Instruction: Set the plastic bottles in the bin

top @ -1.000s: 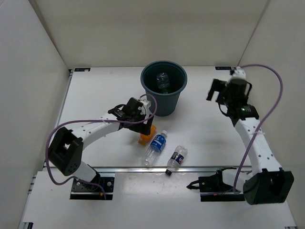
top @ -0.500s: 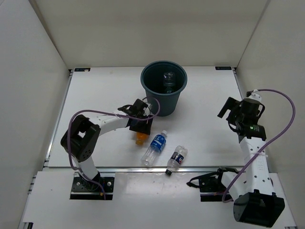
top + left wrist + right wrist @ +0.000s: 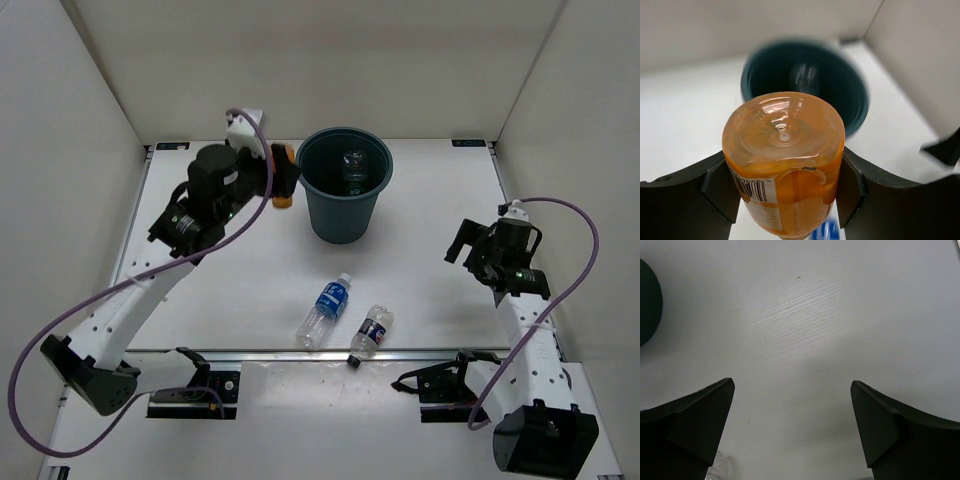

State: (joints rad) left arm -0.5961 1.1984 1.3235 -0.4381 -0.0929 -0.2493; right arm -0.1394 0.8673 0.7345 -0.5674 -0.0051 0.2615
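My left gripper (image 3: 276, 172) is shut on the orange bottle (image 3: 286, 165) and holds it in the air just left of the bin's rim. In the left wrist view the orange bottle (image 3: 784, 150) fills the space between the two fingers, its base facing the camera, with the dark teal bin (image 3: 856, 100) behind it. The bin (image 3: 345, 215) stands at the back middle, and a clear bottle (image 3: 352, 165) lies inside it. A clear bottle with a blue label (image 3: 327, 308) and one with a dark label (image 3: 370, 333) lie on the table near the front. My right gripper (image 3: 462, 243) is open and holds nothing.
The right gripper (image 3: 792, 387) hovers over bare white table (image 3: 805, 315), with the bin's edge (image 3: 647, 305) at far left. White walls (image 3: 60, 150) close the table in on three sides. A metal rail (image 3: 280, 352) runs along the front edge.
The left gripper closed on the orange bottle on the table and lifted it up and back to beside the bin's rim. The right arm pulled back towards the near right.
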